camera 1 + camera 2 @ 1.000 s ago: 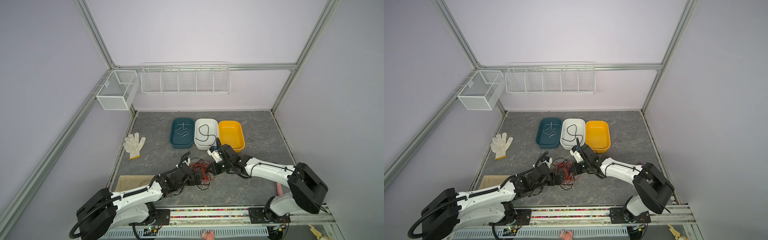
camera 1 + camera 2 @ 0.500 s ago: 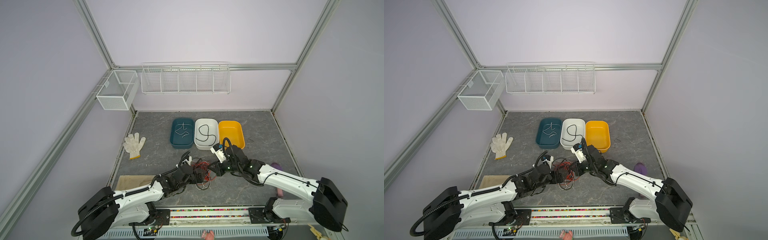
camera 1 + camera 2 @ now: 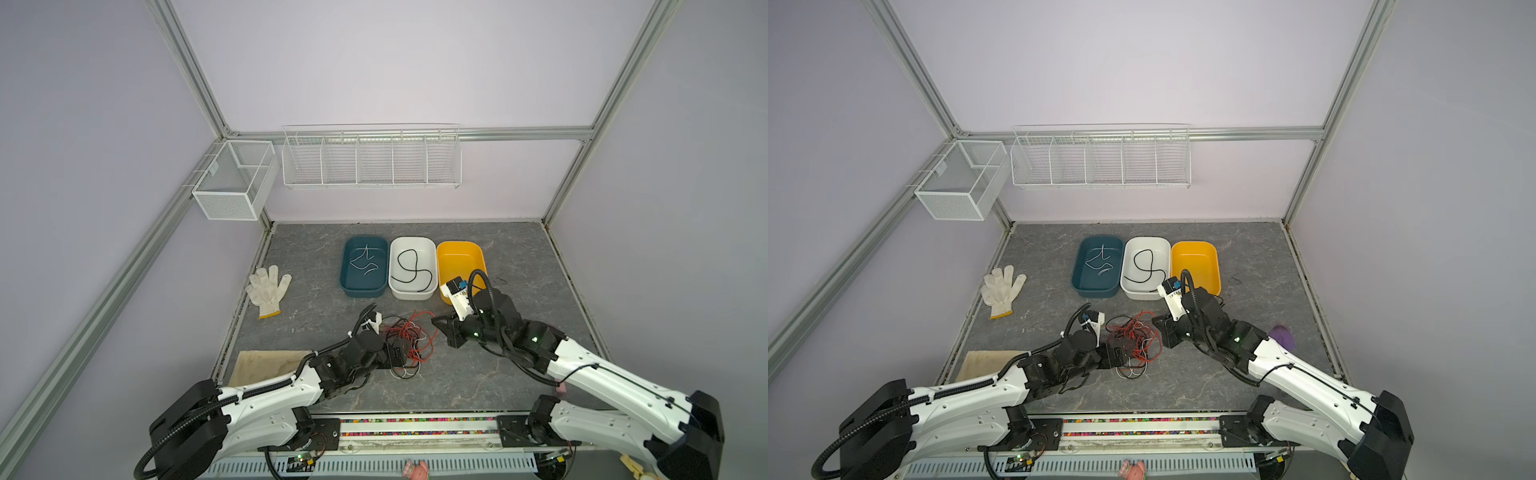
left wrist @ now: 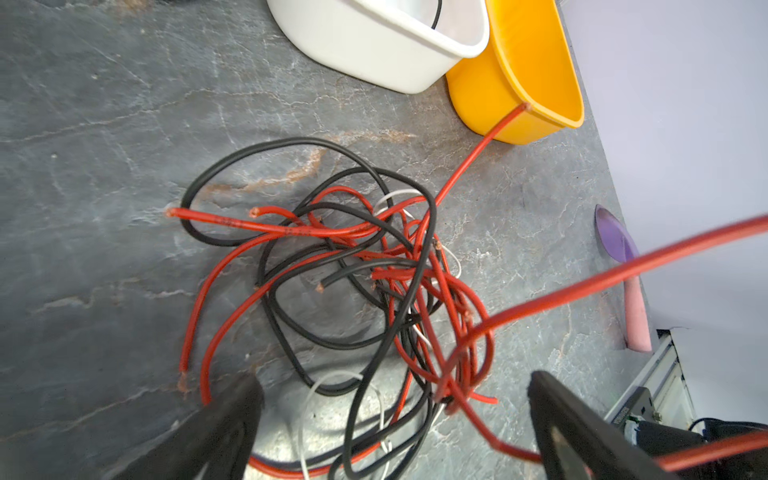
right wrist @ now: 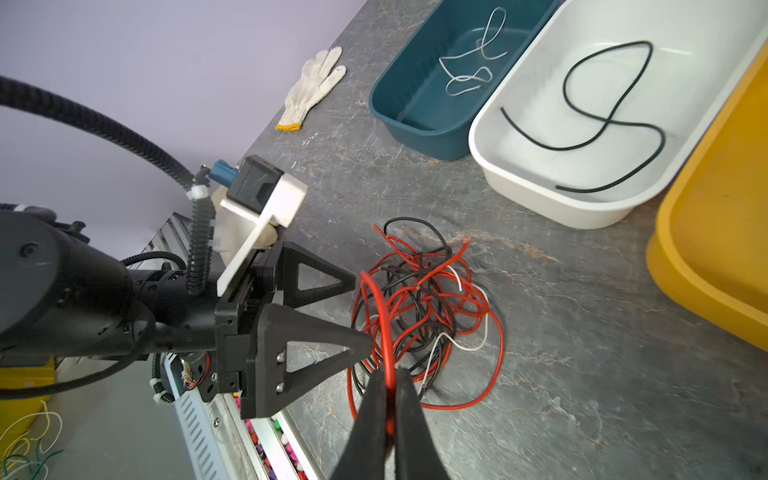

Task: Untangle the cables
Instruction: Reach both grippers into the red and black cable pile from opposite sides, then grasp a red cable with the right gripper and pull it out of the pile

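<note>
Reaching from the near rail across the table (image 3: pixel 519 365), the left arm (image 3: pixel 266 397) and right arm (image 3: pixel 590 372) stretch forward and inward, their wrists meeting near the table's middle. Three bins stand side by side behind them: a teal bin (image 3: pixel 364 291) holding white strands (image 3: pixel 365 262), a white bin (image 3: pixel 413 294) holding one black strand (image 3: pixel 415 270), and a yellow bin (image 3: pixel 457 257). The left gripper (image 3: pixel 397 353) lies low and level, its fingers (image 5: pixel 320 282) spread wide with part of the cables (image 3: pixel 409 338) between them. The cables form a red, black and white tangle on the table before the bins. The right gripper (image 5: pixel 388 399), angled down just beside the tangle, has its fingers pinched together on one red cable (image 5: pixel 384 324), which arcs up out of the pile.
</note>
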`<state>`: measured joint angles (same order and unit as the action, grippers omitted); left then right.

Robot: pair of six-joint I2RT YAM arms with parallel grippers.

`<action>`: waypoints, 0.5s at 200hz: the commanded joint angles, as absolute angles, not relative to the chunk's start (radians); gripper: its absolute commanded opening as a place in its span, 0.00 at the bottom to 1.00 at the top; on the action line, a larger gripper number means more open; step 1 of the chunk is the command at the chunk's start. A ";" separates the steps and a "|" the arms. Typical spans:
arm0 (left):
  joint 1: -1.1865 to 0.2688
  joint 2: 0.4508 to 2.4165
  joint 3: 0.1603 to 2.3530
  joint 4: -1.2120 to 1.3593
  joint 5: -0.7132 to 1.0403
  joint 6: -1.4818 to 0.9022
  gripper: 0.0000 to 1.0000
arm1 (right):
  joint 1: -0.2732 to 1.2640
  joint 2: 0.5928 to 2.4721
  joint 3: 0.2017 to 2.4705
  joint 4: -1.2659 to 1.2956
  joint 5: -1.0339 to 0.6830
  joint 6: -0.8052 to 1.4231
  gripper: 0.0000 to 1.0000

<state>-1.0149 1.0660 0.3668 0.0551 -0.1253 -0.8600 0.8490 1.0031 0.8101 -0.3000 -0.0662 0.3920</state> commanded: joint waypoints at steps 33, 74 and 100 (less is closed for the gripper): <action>-1.020 1.052 0.326 0.081 -0.109 -0.878 0.99 | 0.855 0.891 0.933 -0.440 -0.006 0.345 0.07; -1.020 1.071 0.319 0.100 -0.109 -0.881 0.99 | 0.856 0.841 0.982 -0.483 -0.004 0.334 0.07; -1.020 1.087 0.319 0.109 -0.104 -0.882 0.99 | 0.854 0.836 1.047 -0.552 0.030 0.324 0.07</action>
